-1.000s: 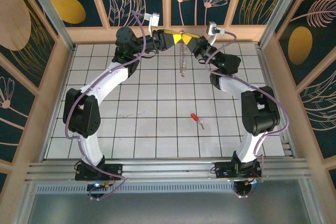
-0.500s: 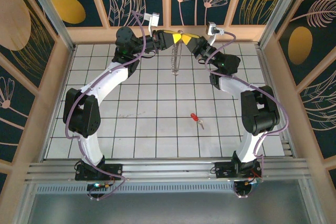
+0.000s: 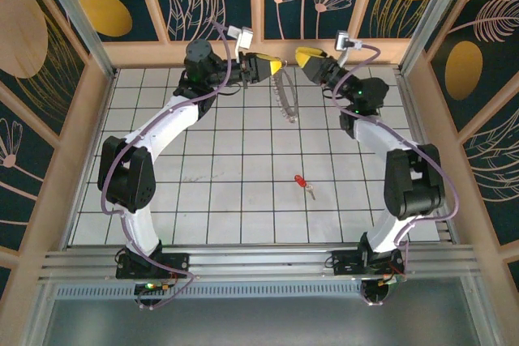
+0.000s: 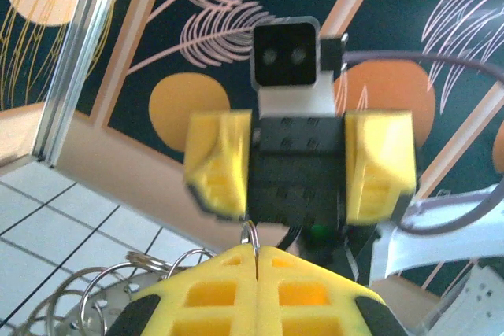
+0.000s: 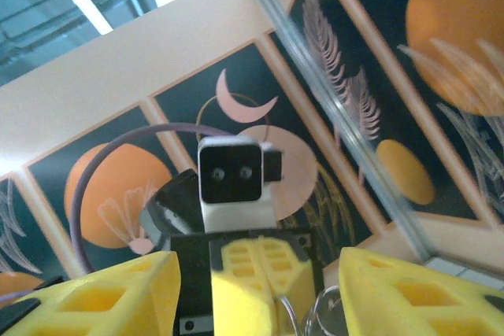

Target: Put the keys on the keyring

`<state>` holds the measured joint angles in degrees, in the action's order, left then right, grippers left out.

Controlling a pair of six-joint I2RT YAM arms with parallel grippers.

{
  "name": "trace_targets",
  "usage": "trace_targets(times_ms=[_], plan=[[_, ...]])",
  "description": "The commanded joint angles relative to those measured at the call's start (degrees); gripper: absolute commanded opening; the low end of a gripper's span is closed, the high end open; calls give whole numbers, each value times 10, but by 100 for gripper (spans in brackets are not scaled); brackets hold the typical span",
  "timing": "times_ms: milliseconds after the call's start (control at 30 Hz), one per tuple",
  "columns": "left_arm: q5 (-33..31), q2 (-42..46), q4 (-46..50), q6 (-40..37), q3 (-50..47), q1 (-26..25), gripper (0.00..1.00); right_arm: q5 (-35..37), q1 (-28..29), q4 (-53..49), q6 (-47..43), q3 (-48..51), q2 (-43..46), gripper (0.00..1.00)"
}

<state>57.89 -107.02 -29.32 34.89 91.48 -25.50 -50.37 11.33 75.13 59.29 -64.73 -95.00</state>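
Note:
The keyring [image 3: 285,95], a silvery coiled loop, hangs above the far middle of the table from my left gripper [image 3: 274,64], which is shut on its top edge. In the left wrist view the yellow fingers [image 4: 213,289] pinch a thin wire of the keyring [image 4: 252,235], and more coils [image 4: 94,293] trail at the lower left. My right gripper [image 3: 306,56] faces the left one a short gap away, open and holding nothing; the right wrist view shows the same wide gap [image 5: 258,267]. The red-headed key [image 3: 302,183] lies on the table, right of centre.
The gridded white table [image 3: 203,200] is fenced by wooden rails [image 3: 251,53] and patterned panels at the back and sides. Both arms arch over the table's left and right sides, and the key lies between them.
My right gripper has opened, let go of the keyring and drawn back to the right. The keyring now hangs from the left gripper alone and has swung slightly right.

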Motion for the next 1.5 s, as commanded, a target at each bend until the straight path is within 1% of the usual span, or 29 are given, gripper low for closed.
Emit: trace_targets(times_ms=[0,67,133,267,433,600,833,1467], plan=[[20,18,98,-120,45,-3,0,-41,-9,-107,-65,-7,38,63],[23,21,159,-179,63,-3,0,-52,-10,-157,-97,-15,46,64],[33,20,201,-217,80,-1,0,-60,-10,-195,-125,-18,53,65],[65,12,240,-246,105,1,0,-86,-13,-239,-170,-18,62,62],[111,-2,272,-253,139,1,0,-133,-21,-224,-185,7,75,55],[144,-9,292,-263,157,1,0,-163,-21,-205,-189,28,93,51],[162,-17,312,-267,168,2,0,-154,-13,-162,-169,36,97,43],[166,-18,321,-271,165,1,0,-145,24,-158,-164,-2,63,43]])
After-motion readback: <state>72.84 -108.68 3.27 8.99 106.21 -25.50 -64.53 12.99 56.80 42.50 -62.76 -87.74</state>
